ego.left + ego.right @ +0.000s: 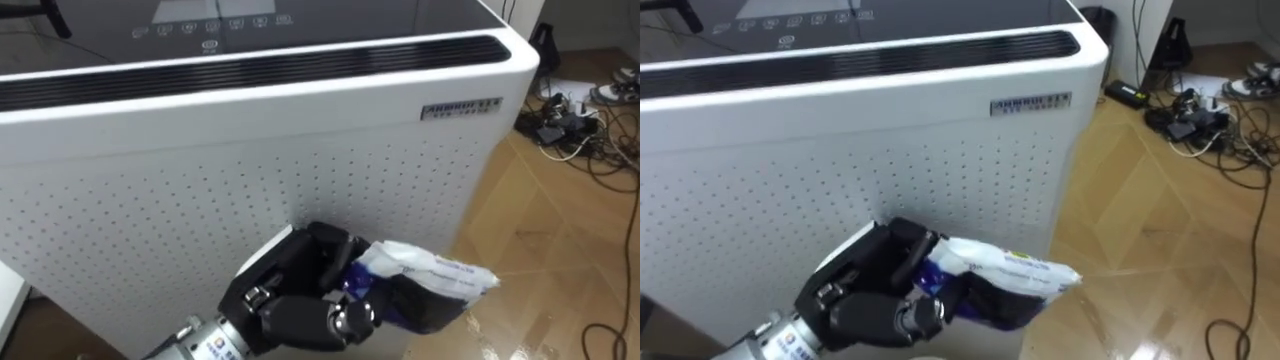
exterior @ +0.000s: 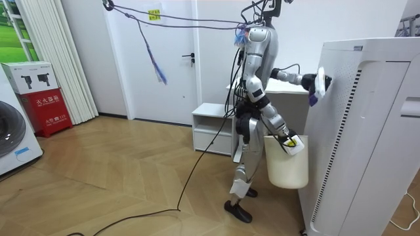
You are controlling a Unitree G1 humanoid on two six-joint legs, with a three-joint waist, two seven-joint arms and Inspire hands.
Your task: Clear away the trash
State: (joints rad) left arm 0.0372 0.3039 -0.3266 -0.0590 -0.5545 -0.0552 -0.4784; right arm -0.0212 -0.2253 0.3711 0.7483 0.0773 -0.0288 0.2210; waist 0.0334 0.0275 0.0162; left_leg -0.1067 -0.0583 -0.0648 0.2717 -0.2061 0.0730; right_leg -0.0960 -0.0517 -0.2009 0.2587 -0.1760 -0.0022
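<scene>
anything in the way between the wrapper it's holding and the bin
Nothing visible. The left hand is closed on the wrapper, close to the front of the white appliance. The bin hangs lower, at the right hand beside its leg, with only open air between them in the room view.

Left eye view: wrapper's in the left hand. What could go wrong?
The wrapper juts past the left hand, gripped at one end: it may slip out.
That hand sits close to the white appliance: a swing could scrape it.
The bin hangs low at the right hand, well below the wrapper: a release could miss.
</scene>
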